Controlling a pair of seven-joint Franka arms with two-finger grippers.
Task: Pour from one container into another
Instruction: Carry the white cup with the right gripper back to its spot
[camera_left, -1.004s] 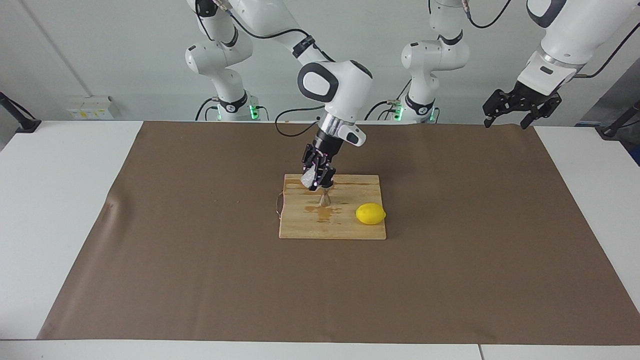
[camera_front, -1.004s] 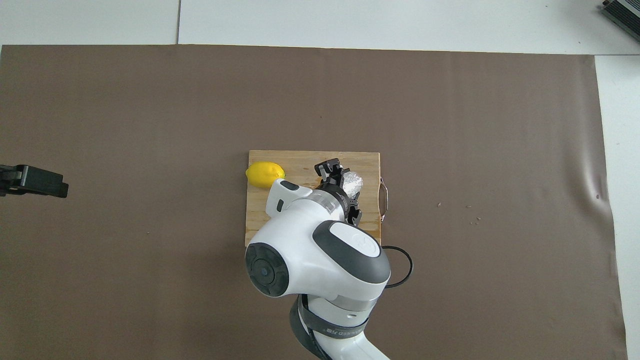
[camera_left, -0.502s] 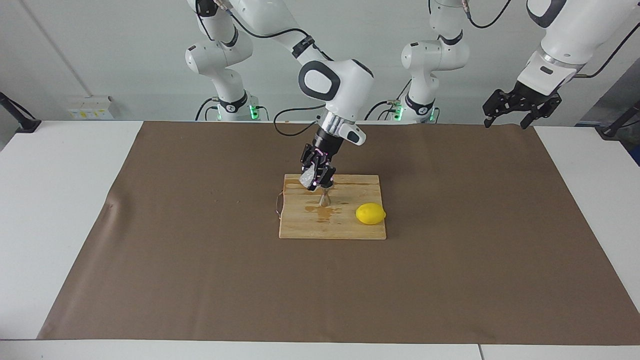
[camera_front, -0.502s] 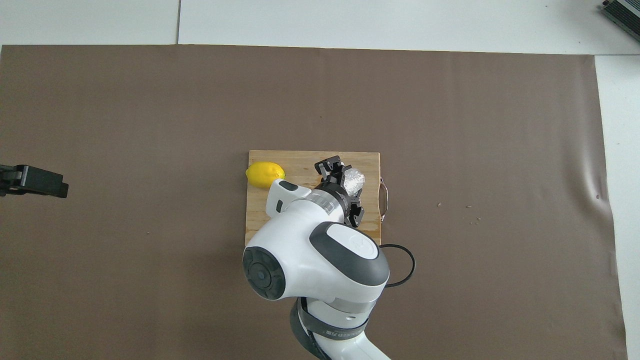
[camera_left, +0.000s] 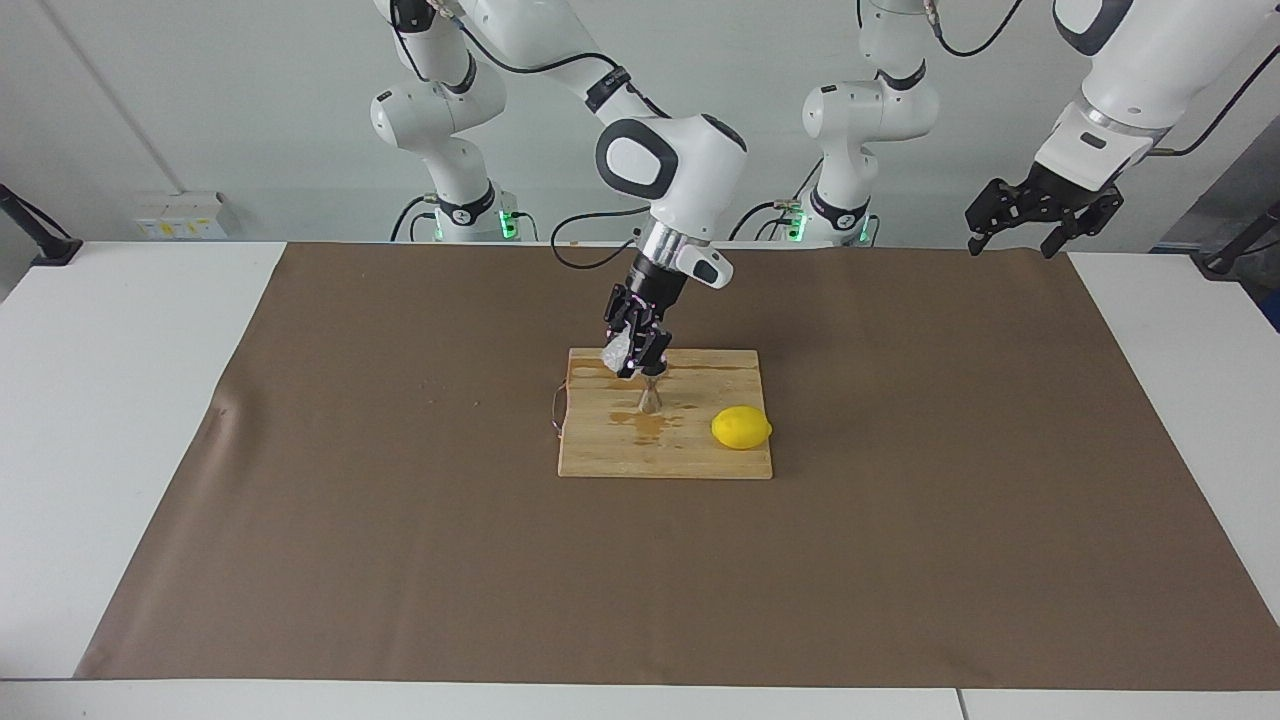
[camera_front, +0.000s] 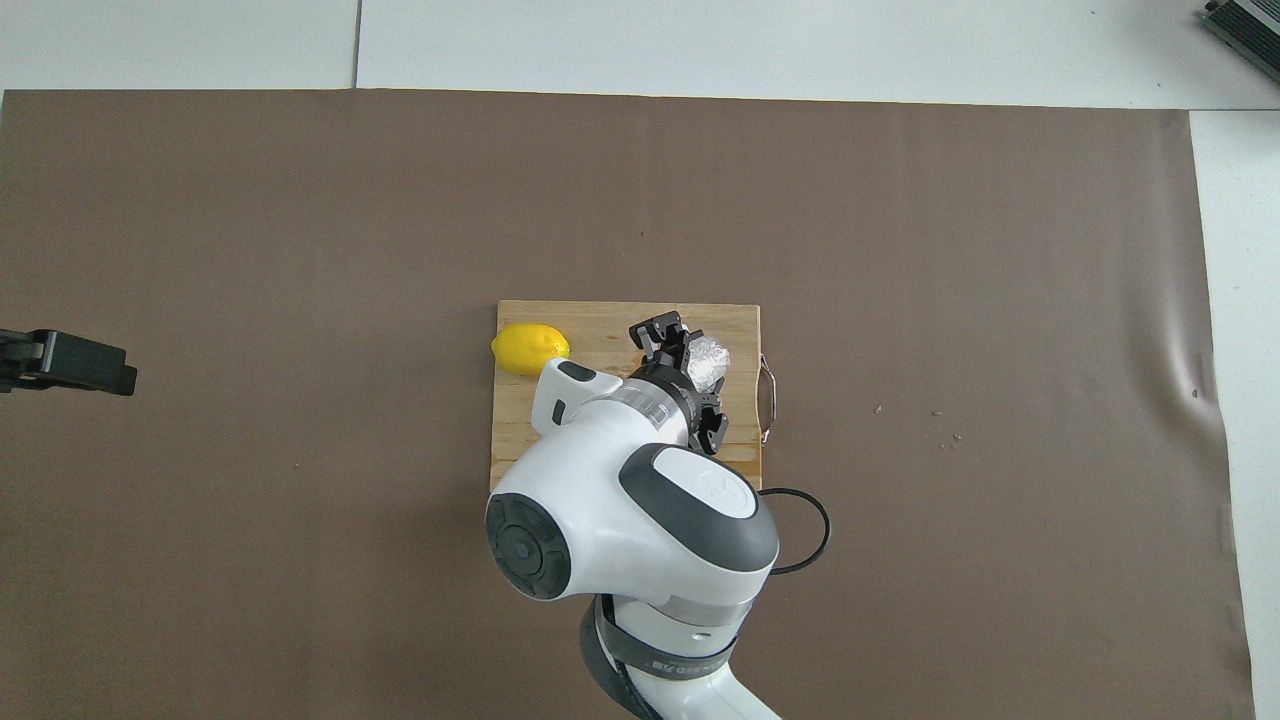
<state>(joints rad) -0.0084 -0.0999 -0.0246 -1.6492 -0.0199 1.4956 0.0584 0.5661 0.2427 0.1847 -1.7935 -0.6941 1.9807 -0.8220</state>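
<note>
Glass cup (camera_left: 617, 352), tilted, clamped in right gripper (camera_left: 634, 357) just over jigger (camera_left: 649, 398) on board (camera_left: 600, 455). Tip slowly, lip above jigger mouth. Left gripper (camera_left: 1040, 215) waits apart, off board.

1. This is a robot lab or test room, not a home.
2. Two white robot arms (camera_left: 440, 110) stand on bases at the top of the facing view, cables trailing from them.
3. A plain white wall (camera_left: 250, 110) fills the background.
4. A white table (camera_left: 120, 400) carries a brown paper cover (camera_left: 350, 520).
5. A wooden board (camera_left: 690, 455) with a lemon (camera_left: 741, 428) lies mid-frame, staged.
</note>
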